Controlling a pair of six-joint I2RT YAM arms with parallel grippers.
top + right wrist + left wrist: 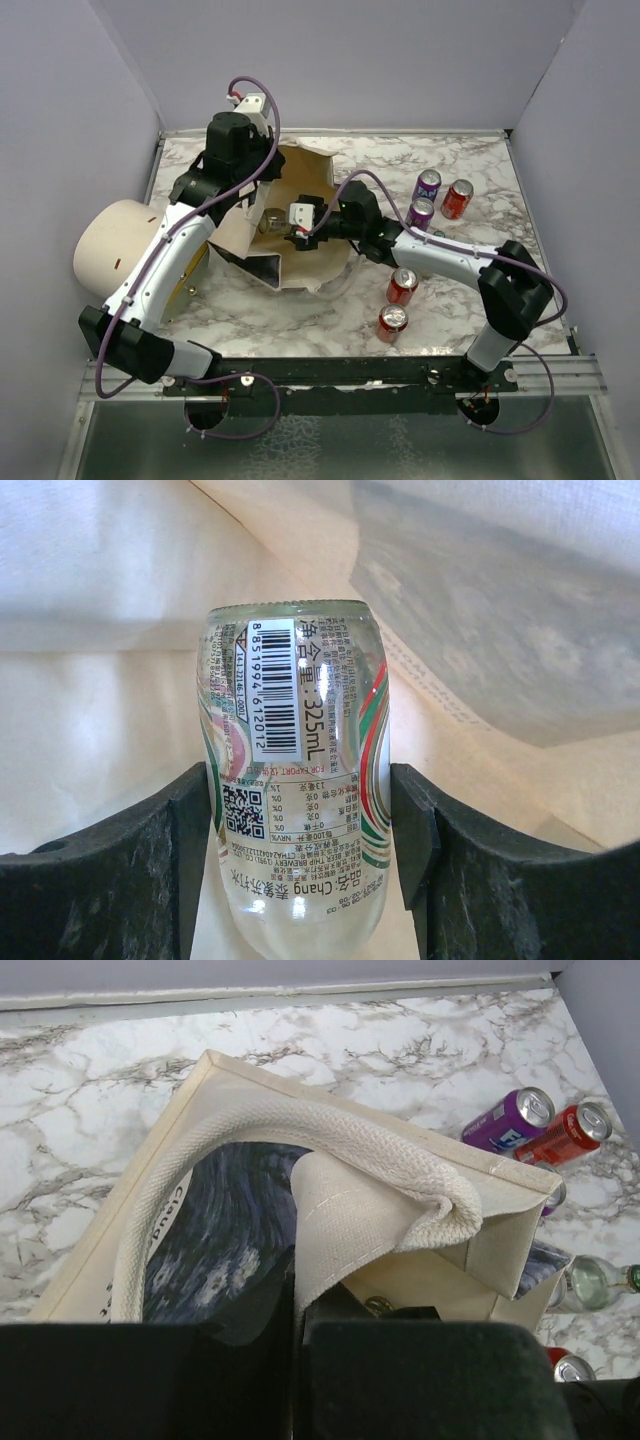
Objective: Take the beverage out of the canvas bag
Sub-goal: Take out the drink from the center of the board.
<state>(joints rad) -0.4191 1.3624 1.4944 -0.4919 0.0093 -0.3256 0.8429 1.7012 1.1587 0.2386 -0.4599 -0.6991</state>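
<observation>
Right claw (298, 790) clamped on clear bottle (295, 710) inside bag (100, 680), label reading Chang, 325mL, barcode 8851994612012, left claw (298, 1320) pinched shut on bag cloth, print "Clau" just left, purple can (505, 1120) and red can (565, 1135) beyond, right.

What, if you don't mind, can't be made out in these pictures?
Right wrist: lower end of the glass bottle, cut off by the bottom edge.
Top view: most of that bottle, hidden by the right hand and the canvas bag.
Left wrist: the bag's printed wording, mostly covered by its handle.
</observation>
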